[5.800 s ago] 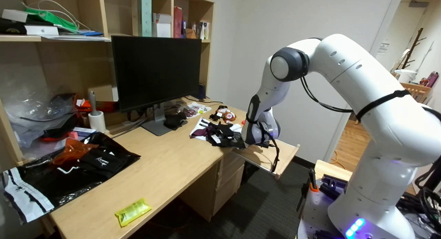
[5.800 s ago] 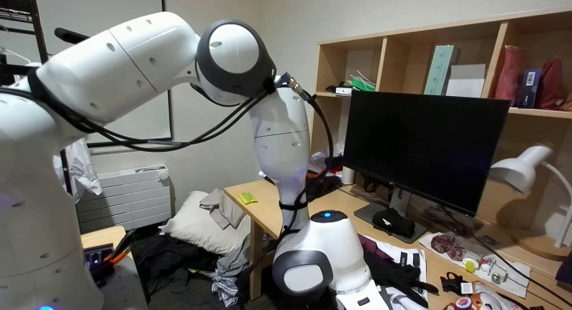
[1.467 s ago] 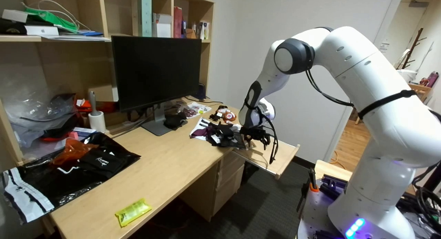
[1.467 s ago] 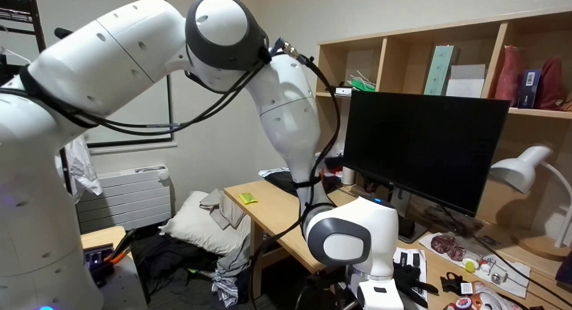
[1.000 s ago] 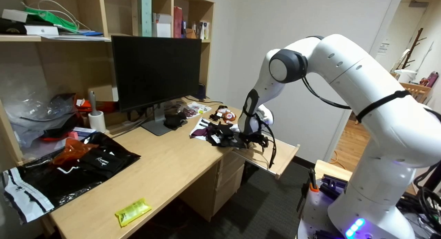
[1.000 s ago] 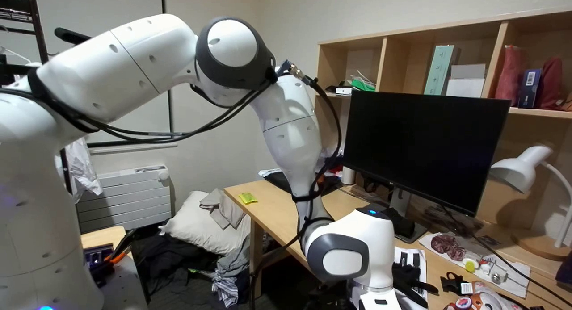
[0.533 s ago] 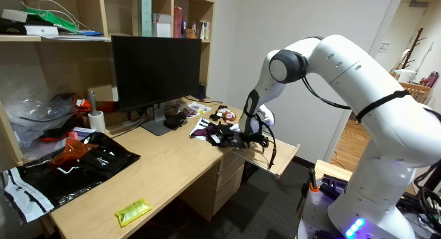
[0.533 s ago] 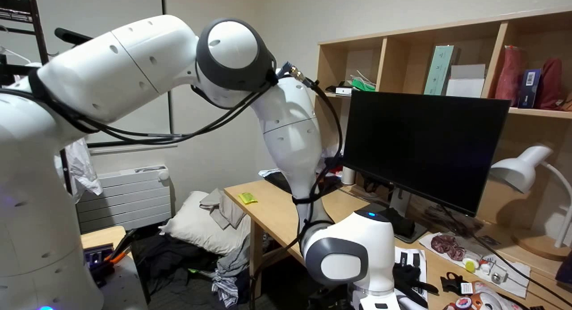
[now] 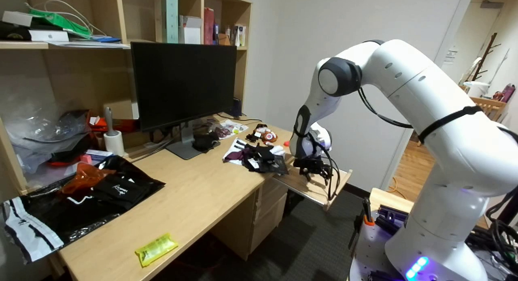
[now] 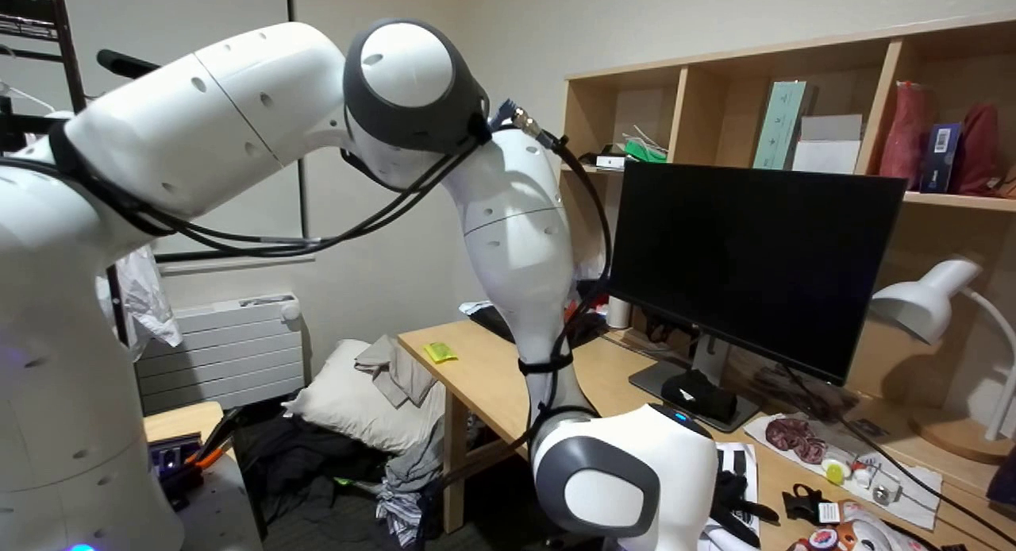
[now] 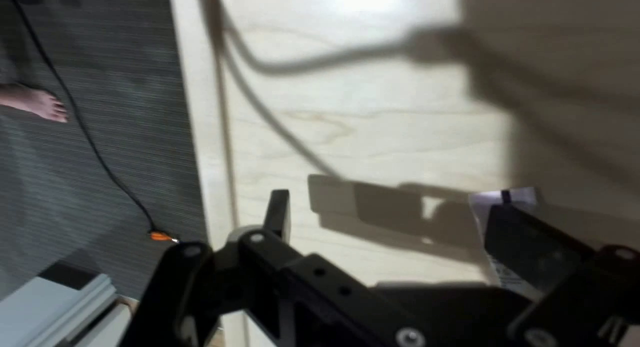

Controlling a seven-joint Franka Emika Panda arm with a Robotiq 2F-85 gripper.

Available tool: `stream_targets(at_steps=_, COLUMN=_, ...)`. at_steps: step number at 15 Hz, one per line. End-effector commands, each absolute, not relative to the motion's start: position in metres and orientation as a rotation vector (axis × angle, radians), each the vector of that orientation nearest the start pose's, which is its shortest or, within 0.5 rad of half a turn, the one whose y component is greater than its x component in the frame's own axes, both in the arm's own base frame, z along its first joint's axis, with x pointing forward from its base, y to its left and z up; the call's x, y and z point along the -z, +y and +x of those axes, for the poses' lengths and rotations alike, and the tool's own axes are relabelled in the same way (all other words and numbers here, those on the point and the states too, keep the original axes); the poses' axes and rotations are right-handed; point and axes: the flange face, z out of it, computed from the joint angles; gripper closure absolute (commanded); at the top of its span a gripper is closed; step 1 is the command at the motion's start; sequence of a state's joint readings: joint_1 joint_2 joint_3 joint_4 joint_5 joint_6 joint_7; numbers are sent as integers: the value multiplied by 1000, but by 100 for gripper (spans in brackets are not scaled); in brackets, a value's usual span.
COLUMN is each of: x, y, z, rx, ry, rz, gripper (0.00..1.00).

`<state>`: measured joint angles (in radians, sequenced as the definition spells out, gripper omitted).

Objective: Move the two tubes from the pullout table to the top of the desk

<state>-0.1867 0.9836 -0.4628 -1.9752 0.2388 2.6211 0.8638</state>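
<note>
On desk point(image 9: 190, 192), monitor point(image 9: 184, 84) before bookshelf point(image 9: 122, 15); right of desk in exterior view, pullout table point(image 9: 297, 182) beneath gripper point(image 9: 317, 179); in wrist view, tube point(image 11: 487, 199) partly behind gripper

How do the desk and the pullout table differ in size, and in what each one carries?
Size: the desk is the long main worktop, while the pullout table is a far smaller board. Load: the desk carries a monitor and a yellow packet; on the pullout table lies a whitish item, perhaps a tube, partly hidden by the gripper. Both are light wood.
</note>
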Motion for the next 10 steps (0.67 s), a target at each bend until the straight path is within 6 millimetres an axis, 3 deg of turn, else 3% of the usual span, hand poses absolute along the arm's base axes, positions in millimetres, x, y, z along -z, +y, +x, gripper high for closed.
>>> stream_targets(at_steps=1, x=-3, y=-387, z=366, rx=-558, ry=2577, rz=-2287, gripper=0)
stream_targets(at_steps=5, x=-13, y=-400, z=358, rx=-510, ry=2575, rz=-2224, gripper=0)
stream_targets(at_steps=10, x=-33, y=-383, z=381, rx=-367, ry=2397, rz=-2421, gripper=0)
